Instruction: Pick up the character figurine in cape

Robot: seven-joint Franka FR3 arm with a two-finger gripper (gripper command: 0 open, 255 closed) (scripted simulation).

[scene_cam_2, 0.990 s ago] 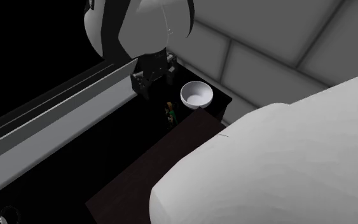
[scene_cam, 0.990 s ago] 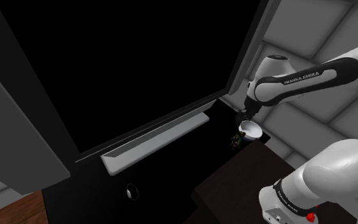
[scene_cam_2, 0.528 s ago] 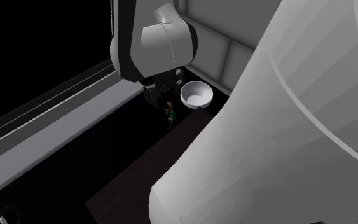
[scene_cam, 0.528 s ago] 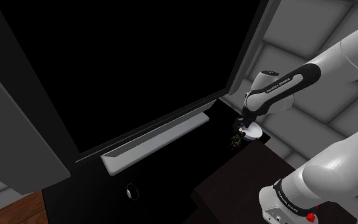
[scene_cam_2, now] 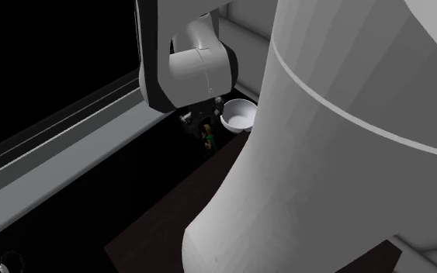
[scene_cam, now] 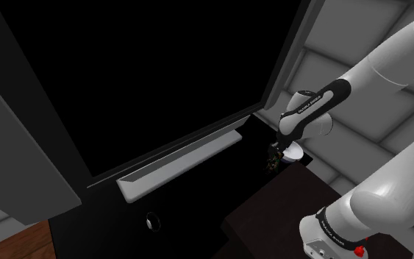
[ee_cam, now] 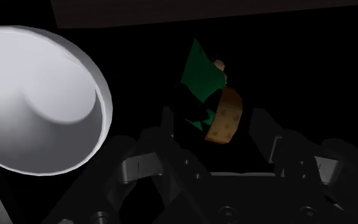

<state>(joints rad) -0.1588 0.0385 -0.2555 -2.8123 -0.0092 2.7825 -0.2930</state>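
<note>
while the fingers [ee_cam: 171, 133] stand wide apart on either side of the figurine [ee_cam: 208, 95], nothing is gripped yet, and we judge that most of the risk lies in the closing. in the wrist view the small figure, with its green cape and a tan speckled part, sits between the two black fingers, and neither one plainly touches it. in the second exterior view the figurine [scene_cam_2: 206, 137] stands just above the middle of the frame, just beside the white bowl [scene_cam_2: 238, 116], with the gripper [scene_cam_2: 192, 124] right at it. in the shoulder view we find it right of centre [scene_cam: 272, 163], by the bowl [scene_cam: 293, 153].

we see three ways this could fail. the figure is small and uneven, so fingers meeting only the cape, or meeting it off centre, could twist it or squeeze it out sideways. the bowl [ee_cam: 37, 102] lies close beside one finger, so a nudge there could slide the bowl into the figure. the figurine also seems to stand near the edge of the dark table [scene_cam_2: 170, 209], so a knock might send it off. we cannot tell how low the fingertips sit; closing too high would catch only its head.
</note>
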